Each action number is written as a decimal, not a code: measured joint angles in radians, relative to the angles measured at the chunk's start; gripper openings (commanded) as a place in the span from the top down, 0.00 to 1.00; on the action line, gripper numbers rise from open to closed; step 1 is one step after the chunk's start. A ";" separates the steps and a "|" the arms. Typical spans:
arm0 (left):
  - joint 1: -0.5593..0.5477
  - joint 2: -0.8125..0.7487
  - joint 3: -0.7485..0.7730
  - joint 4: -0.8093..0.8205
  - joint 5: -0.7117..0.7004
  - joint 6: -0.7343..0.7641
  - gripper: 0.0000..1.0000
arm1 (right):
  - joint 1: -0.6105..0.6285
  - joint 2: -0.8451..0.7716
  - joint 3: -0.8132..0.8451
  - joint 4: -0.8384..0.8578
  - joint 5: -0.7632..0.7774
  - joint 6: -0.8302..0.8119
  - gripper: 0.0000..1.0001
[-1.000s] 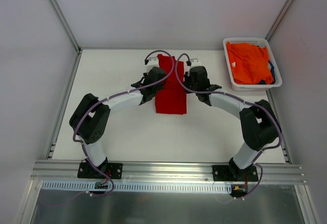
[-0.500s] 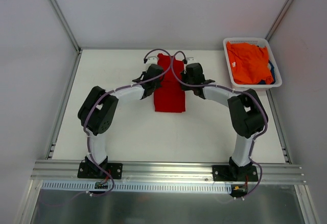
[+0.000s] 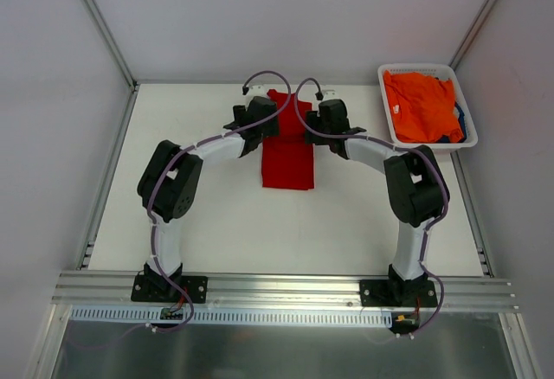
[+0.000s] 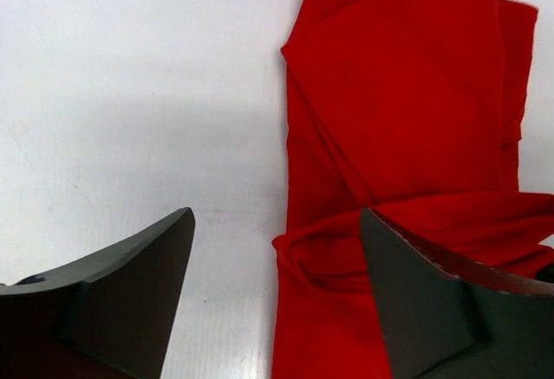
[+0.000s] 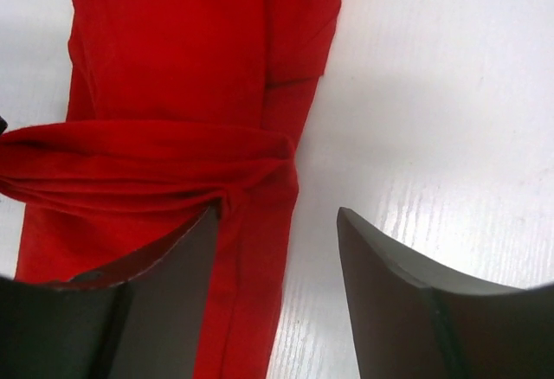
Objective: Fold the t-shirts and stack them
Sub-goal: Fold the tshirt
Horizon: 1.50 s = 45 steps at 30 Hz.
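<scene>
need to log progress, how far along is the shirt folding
Done: the red t-shirt lies on the table folded into a narrow strip. In hand: a crosswise fold, left gripper and right gripper open at it. Left: orange t-shirt and a dark blue one in the basket, nothing stacked.

My red shirt (image 4: 407,93) is soft matt cloth, creased and bunched into ridges. The table (image 4: 130,93) under it is smooth white board with a faint sheen and fine grain lines. My fingers (image 4: 112,301) look like matt dark grey plastic. The basket (image 3: 424,144) is white plastic, and the orange shirt (image 3: 420,102) in it is matt cloth. The rail (image 3: 286,285) is brushed metal.
</scene>
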 measured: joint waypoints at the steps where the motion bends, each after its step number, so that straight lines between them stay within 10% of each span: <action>1: 0.000 0.000 0.007 0.001 -0.002 0.004 0.18 | 0.000 0.000 0.004 0.000 0.008 0.000 0.38; 27: -0.001 -0.409 -0.407 -0.006 -0.027 -0.085 0.19 | 0.074 -0.401 -0.329 -0.050 0.099 0.070 0.40; 45: -0.093 -0.378 -0.558 0.005 0.060 -0.250 0.22 | 0.196 -0.442 -0.515 -0.052 0.126 0.189 0.40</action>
